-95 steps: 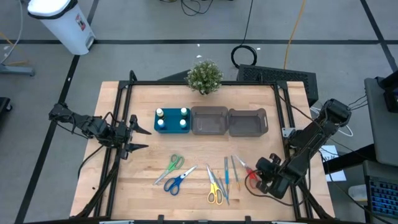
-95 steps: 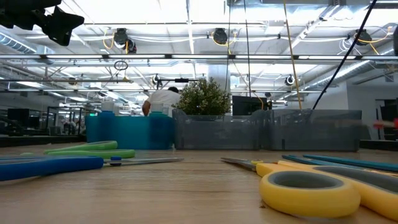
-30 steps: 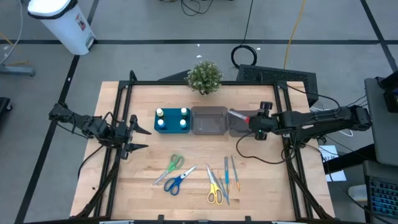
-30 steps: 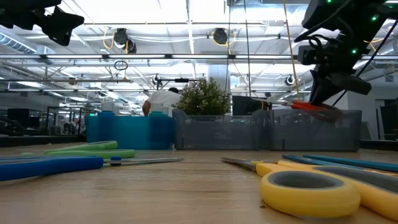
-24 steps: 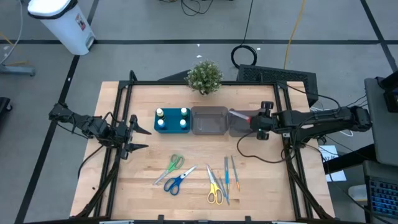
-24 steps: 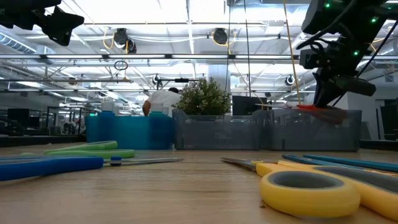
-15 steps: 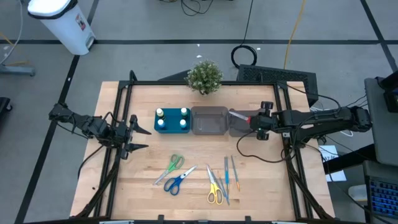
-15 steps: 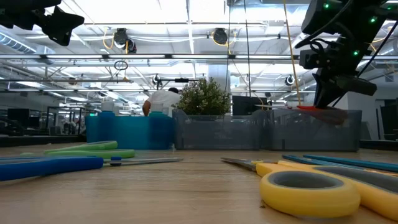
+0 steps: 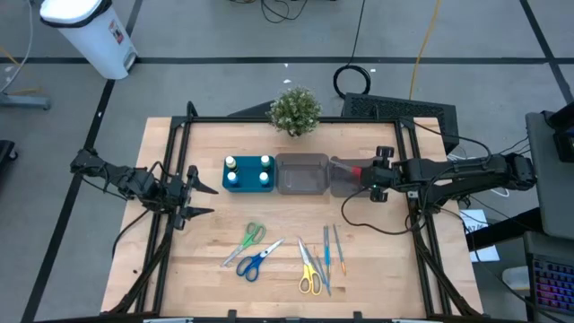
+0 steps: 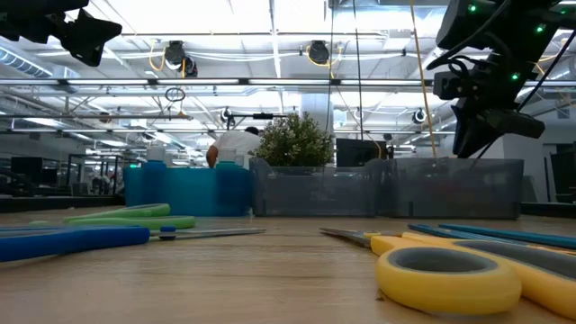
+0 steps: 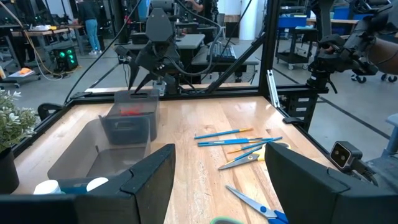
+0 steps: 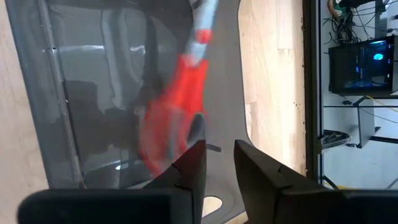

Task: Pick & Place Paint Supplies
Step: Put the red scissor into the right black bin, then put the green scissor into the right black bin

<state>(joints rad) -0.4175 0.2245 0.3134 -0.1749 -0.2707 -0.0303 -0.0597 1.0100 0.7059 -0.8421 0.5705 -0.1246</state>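
The red-handled scissors [image 12: 177, 118] lie blurred inside the right grey bin [image 9: 357, 177]; they also show as a red patch [image 11: 130, 112] in the left wrist view. My right gripper [image 9: 363, 174] hangs open just above that bin and touches nothing [image 10: 470, 144]. My left gripper [image 9: 202, 199] waits open at the table's left edge. The green scissors [image 9: 252, 235], blue scissors [image 9: 258, 260], yellow scissors [image 9: 308, 271] and thin blue brushes [image 9: 332, 249] lie flat near the table's near edge. White-capped bottles [image 9: 247, 172] stand in the teal tray.
A second grey bin [image 9: 302, 173] sits between the teal tray [image 9: 224, 174] and the right bin. A small potted plant [image 9: 295, 109] stands at the far edge. Black frame rails run along the table's sides. Bare wood lies between the left gripper and the scissors.
My right gripper rose and moved over the right grey bin and let go of the red scissors. They have dropped from its fingertips into the bin. The left arm has kept still.
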